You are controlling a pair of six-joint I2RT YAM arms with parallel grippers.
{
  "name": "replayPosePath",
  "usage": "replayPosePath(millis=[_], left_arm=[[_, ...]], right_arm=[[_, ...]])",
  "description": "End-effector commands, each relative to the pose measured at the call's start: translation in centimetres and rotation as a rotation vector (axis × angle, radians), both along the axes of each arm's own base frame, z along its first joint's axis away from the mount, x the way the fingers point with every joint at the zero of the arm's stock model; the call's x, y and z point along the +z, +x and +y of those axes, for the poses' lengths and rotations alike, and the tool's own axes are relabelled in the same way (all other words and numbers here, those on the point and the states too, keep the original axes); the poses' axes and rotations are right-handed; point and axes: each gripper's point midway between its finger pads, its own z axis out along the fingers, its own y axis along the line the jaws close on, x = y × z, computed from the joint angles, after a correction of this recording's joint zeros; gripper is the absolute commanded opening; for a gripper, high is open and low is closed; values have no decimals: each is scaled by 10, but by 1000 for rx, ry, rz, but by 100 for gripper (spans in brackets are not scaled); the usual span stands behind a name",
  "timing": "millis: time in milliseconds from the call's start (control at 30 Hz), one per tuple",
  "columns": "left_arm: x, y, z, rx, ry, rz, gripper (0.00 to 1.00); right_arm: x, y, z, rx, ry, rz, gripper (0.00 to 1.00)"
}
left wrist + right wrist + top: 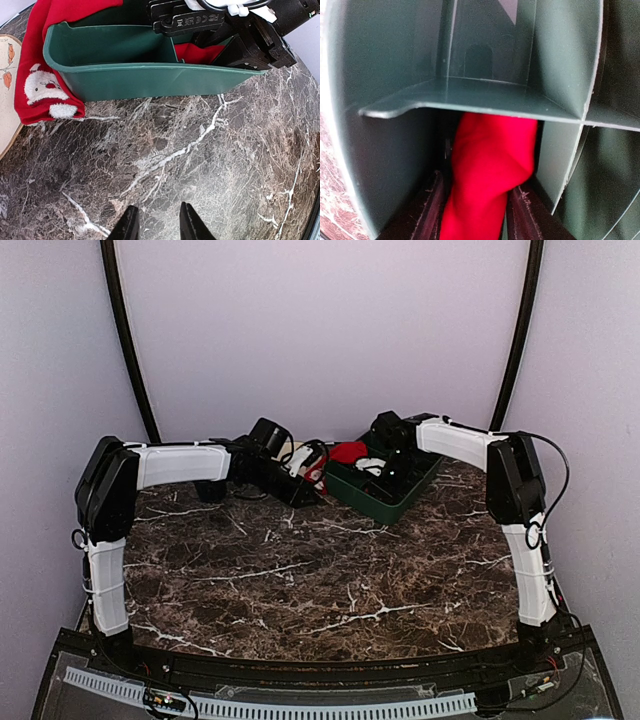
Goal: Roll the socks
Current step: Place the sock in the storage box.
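**Right claw** (477,207): we find it down inside one compartment of the green bin (470,97), with a finger on each side of the plain sock (492,150). Both fingers touch the red fabric. We cannot tell whether they pinch it or merely flank it. The sock stands bunched in the compartment, its top tucked under a divider.

**Left claw** (157,222): we list it as released and empty, with the fingers parted. It hovers over bare marbled worktop (215,165), apart from the bin's outer wall.

**Santa sock** (47,95): red, with a white Santa figure and a fluffy white tuft at its end. It drapes over the bin's corner, and its end lies on the worktop against the outer wall.

**Pale disc** (6,70): leaf print, just beside the Santa sock. We cannot identify it.

**Bin**: in the top view we place it at the far middle of the worktop.
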Motion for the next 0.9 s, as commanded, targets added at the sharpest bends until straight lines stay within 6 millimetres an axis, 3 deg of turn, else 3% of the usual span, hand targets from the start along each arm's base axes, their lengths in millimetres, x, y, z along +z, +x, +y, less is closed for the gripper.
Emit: replayPosePath(millis=[0, 167, 267, 467, 867], left_arm=[[12, 4, -1, 4, -25, 0, 29], [13, 4, -2, 1, -34, 6, 29], [14, 2, -2, -1, -34, 10, 29], [13, 1, -2, -5, -34, 17, 29], [17, 3, 2, 17, -26, -7, 28]], right_arm=[[29, 10, -13, -40, -7, -62, 41], [36, 10, -15, -46, -21, -77, 43], [41, 10, -15, -49, -17, -85, 49], [51, 10, -15, -53, -5, -102, 50], [102, 15, -3, -81, 114, -224, 49]])
